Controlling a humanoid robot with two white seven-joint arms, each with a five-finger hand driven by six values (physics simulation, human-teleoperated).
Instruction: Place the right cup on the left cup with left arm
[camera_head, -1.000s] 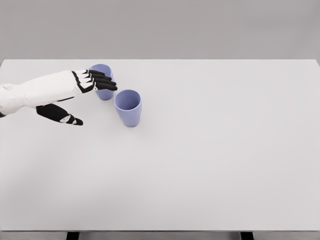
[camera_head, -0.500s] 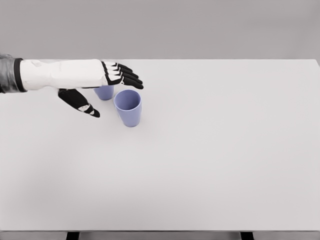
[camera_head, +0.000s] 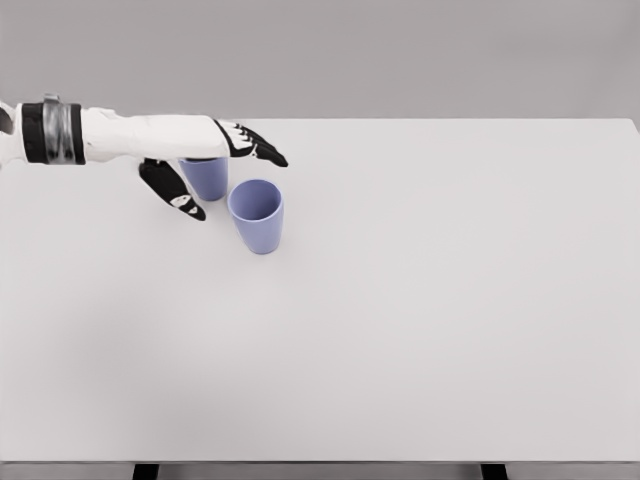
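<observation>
Rotating and creeping rightward since earlier, the open, empty left hand hovers over the left cup, while the right cup stands ungrasped beside it, stacking undone.

No text, label, brand, number or sign can be read anywhere in the head view. The two cups are seen as plain blue with nothing printed on them, the bench is shown as a bare white surface, and no marking can be made out on the white arm or its dark band.
</observation>
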